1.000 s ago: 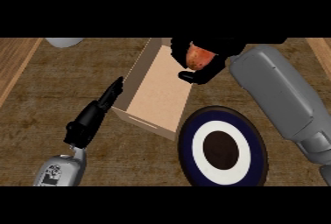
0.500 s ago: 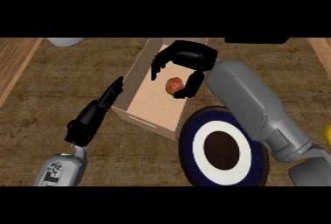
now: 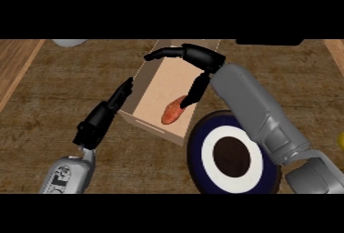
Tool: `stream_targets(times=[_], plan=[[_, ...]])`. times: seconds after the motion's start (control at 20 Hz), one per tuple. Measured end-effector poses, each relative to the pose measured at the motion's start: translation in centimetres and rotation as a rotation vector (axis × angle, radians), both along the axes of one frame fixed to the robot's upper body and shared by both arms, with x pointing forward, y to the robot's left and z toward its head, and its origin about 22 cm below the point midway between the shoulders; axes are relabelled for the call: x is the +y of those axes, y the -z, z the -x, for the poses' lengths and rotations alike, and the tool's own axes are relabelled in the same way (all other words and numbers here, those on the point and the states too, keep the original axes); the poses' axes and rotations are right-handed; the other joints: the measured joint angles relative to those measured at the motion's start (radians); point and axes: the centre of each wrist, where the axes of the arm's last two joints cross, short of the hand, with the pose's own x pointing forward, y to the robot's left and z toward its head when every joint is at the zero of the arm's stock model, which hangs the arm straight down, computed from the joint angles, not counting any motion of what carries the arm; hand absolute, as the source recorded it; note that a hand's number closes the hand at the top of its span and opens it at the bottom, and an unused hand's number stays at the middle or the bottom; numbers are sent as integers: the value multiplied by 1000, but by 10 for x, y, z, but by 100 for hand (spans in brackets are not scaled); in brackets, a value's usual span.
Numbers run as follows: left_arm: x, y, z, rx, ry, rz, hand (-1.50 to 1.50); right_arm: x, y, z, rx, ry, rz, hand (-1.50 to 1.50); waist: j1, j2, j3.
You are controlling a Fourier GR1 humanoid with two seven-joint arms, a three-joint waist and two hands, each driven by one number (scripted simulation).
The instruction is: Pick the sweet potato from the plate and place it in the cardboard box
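An orange-brown sweet potato, long and tapered, lies inside the open cardboard box, near its right wall; the box stands on a wooden tabletop, with the blue-rimmed plate just beside it. The right hand hangs over the box, fingers spread, gripping nothing; one finger points down at the potato's upper end, contact unclear. The left hand, fingers straight, lies along the box's left wall. The potato is probably stiff, fairly heavy and not fragile; its dull skin should not slip; its thick middle looks the best place to hold.
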Motion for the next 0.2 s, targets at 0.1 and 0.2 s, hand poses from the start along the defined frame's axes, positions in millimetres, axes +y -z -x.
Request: stream_targets(times=[0.1,0.2], plan=[[0,-1,-2,-1,-1,-3,0,-5,-6,-5,76,31,-69,-150,2,2,0],[-2,-4,-4,-5,8,-5,0,-13,-9,-9,153,64,-131,-150,8,4,0]])
